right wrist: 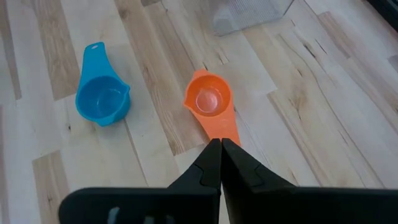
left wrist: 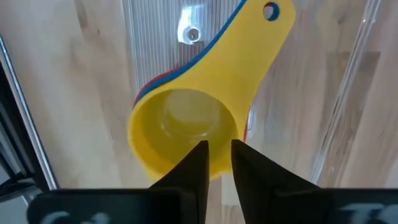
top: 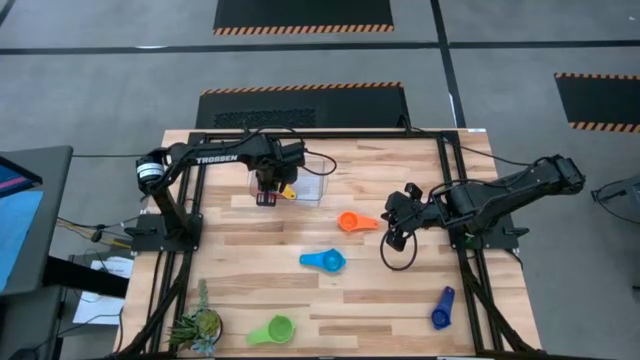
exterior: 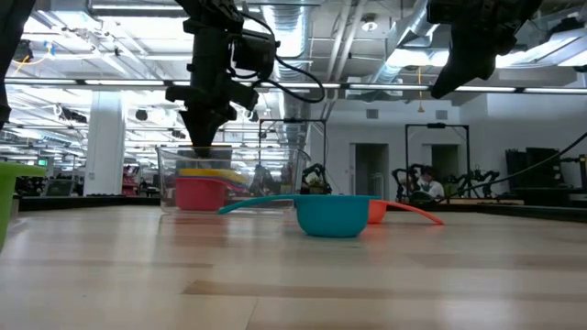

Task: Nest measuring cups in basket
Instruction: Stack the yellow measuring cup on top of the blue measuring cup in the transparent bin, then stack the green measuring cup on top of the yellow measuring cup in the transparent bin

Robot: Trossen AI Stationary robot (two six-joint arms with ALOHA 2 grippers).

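Progress looks partial, judged from how things lie. Nearest the table's front edge sit a green plastic measuring cup [top: 272, 330] and a dark blue one [top: 442, 308], both untouched, with a small potted plant [top: 197, 326] at the front left corner. Further in, a light blue round scoop [top: 324, 261] and an orange scoop with a flat handle [top: 355, 221] lie loose on the boards. The right gripper [right wrist: 221, 155] hovers above the orange handle, fingers pressed together and empty. Beyond, the clear rectangular plastic basket [top: 312, 178] holds a stack: a yellow cup [left wrist: 186, 124] on top, red and blue rims peeking beneath. The left gripper [left wrist: 217, 158] hangs over the yellow cup, fingers narrowly parted at its rim; whether they touch it I cannot tell. So four cups remain. The pale wooden plank table [top: 330, 300] stands on grey flooring with hazard-striped mats [top: 303, 14]; behind it is a bright workshop.
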